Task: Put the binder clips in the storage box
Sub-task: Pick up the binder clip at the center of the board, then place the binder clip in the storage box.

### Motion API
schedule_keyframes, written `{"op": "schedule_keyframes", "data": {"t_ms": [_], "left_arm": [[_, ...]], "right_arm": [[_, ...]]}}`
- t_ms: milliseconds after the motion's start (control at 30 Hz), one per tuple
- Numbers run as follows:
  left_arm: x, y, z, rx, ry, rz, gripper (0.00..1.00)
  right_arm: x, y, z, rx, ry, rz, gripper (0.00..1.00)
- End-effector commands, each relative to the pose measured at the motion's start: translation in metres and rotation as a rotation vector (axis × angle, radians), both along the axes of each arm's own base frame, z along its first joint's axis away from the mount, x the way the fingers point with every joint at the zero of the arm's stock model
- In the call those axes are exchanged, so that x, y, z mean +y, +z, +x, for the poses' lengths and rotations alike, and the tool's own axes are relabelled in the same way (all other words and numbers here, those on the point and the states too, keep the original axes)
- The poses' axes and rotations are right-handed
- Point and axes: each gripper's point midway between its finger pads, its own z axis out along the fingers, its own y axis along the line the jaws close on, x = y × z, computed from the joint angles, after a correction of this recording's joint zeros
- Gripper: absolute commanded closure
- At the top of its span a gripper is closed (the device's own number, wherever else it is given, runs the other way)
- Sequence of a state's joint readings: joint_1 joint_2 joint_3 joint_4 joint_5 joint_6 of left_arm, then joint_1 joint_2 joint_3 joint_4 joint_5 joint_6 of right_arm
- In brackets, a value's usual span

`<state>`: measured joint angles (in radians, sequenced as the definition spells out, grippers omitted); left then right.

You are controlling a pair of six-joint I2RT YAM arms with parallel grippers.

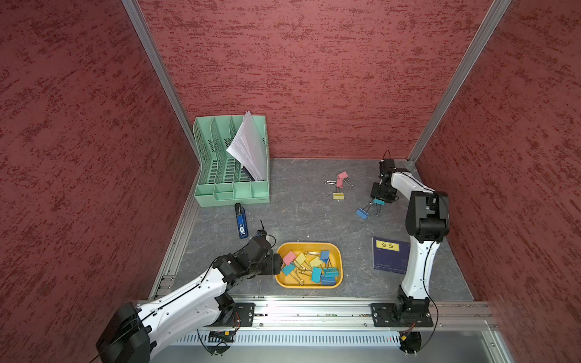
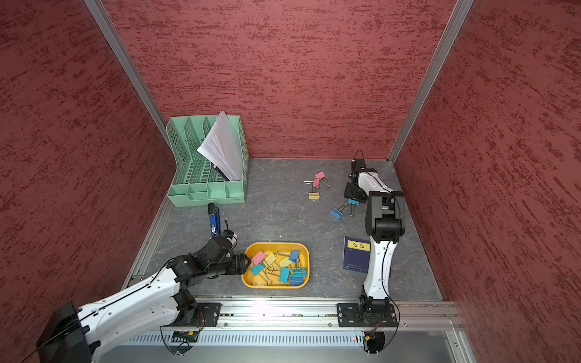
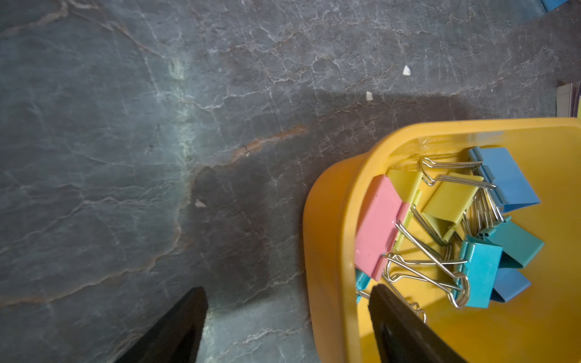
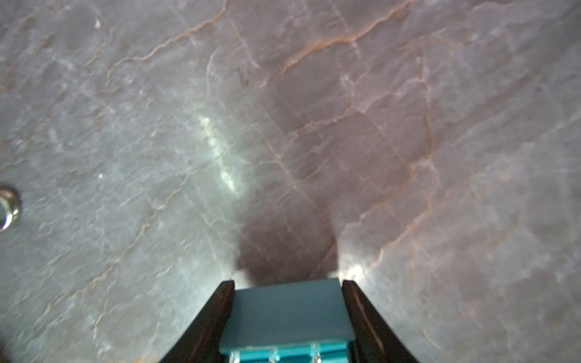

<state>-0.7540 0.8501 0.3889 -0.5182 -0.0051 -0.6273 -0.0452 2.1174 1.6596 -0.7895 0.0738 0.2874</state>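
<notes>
The yellow-orange storage box (image 1: 309, 244) sits near the table's front and holds several pink, yellow, blue and teal binder clips (image 1: 316, 273). My left gripper (image 1: 278, 264) is open and straddles the box's left rim (image 3: 330, 220), one finger inside, one outside. At the back right, my right gripper (image 1: 380, 198) points down, its jaws pressed against both sides of a teal clip (image 4: 287, 314) just off the table. A blue clip (image 1: 362, 213) lies just beside it. Two pink clips (image 1: 341, 179) and a yellow clip (image 1: 338, 196) lie farther left.
A mint-green file organizer (image 1: 232, 163) with papers stands at the back left, with a dark blue stapler (image 1: 241, 221) in front of it. A dark blue book (image 1: 390, 254) lies by the right arm. Red walls enclose three sides.
</notes>
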Motion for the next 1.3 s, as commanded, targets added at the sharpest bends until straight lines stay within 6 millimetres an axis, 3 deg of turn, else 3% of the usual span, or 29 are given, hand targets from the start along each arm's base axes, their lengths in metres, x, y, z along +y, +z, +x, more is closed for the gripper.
{"op": "schedule_keyframes", "data": {"t_ms": [0,133,267,367,433,567,833,1100,1200,1267], "left_arm": [[-0.002,0.004,0.003,-0.023,-0.006,-0.002,0.15],[-0.002,0.004,0.004,-0.026,-0.006,-0.003,0.15],[-0.002,0.005,0.003,-0.028,-0.006,-0.007,0.15],[-0.002,0.005,0.003,-0.029,-0.006,-0.008,0.14],[-0.002,0.006,0.003,-0.033,-0.005,-0.008,0.14],[-0.001,0.006,0.003,-0.033,-0.003,-0.006,0.15],[-0.001,0.006,0.004,-0.035,-0.003,-0.002,0.14],[-0.001,0.005,0.003,-0.034,-0.001,-0.001,0.14],[-0.001,0.006,0.004,-0.035,-0.001,-0.002,0.14],[0.000,0.005,0.003,-0.033,-0.001,0.001,0.14]], "right_arm": [[0.037,0.081,0.009,-0.202,0.116,0.064,0.53],[0.125,0.112,-0.020,-0.271,0.379,0.156,0.54],[0.226,0.123,-0.076,-0.277,0.685,0.225,0.54],[0.281,0.126,-0.125,-0.265,0.857,0.242,0.54],[0.303,0.126,-0.152,-0.251,0.905,0.288,0.54],[0.327,0.118,-0.199,-0.236,0.981,0.325,0.54],[0.359,0.081,-0.259,-0.172,1.114,0.367,0.52],[0.385,0.059,-0.272,-0.131,1.159,0.392,0.48],[0.384,0.049,-0.272,-0.096,1.146,0.375,0.39],[0.381,0.048,-0.270,-0.094,1.130,0.359,0.27]]}}
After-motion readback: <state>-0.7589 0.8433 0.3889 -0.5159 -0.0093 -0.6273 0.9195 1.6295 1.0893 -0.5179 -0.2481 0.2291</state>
